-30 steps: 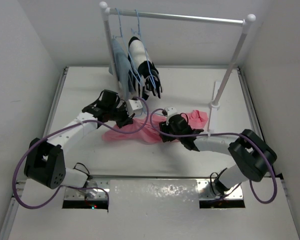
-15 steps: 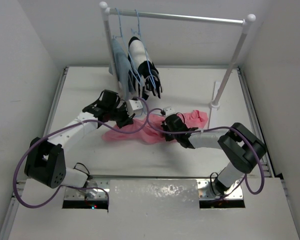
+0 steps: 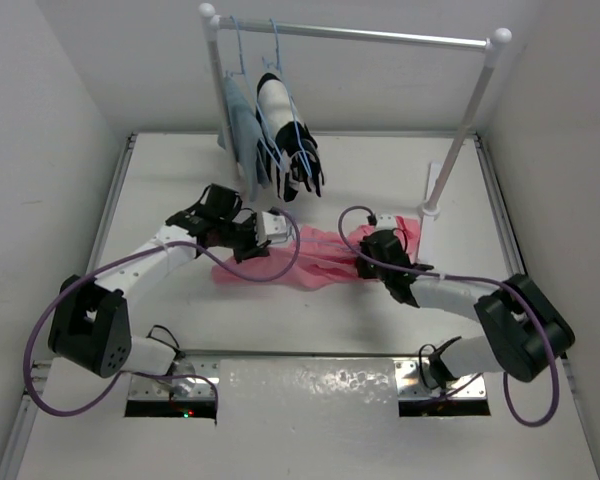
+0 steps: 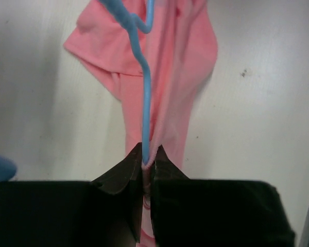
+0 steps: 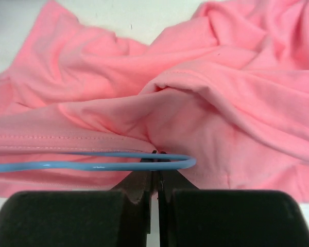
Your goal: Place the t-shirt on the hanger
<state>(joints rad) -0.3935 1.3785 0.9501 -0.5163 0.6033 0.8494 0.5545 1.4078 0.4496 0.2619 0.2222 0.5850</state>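
The salmon-pink t-shirt [image 3: 320,262] lies stretched across the table between my two grippers. In the left wrist view my left gripper [image 4: 148,157] is shut on the thin light-blue hanger [image 4: 144,98] together with a pink hem of the t-shirt [image 4: 190,62]; the wire runs away from the jaws into the cloth. In the right wrist view my right gripper [image 5: 157,154] is shut on a fold of the t-shirt [image 5: 221,103], and the rounded end of the hanger [image 5: 92,165] lies across its fingertips. From above, the left gripper [image 3: 255,236] is at the shirt's left end and the right gripper [image 3: 368,250] near its right end.
A white clothes rack [image 3: 380,37] stands at the back, with a pale blue-grey garment [image 3: 240,130] and a black-and-white garment [image 3: 285,130] hanging at its left end. Its right post [image 3: 462,140] and foot [image 3: 430,212] stand just beyond the shirt's right end. Purple cables loop over the arms.
My right gripper has shut and moved to the right, drawing the shirt slightly along with it. The left gripper has barely moved, still shut.
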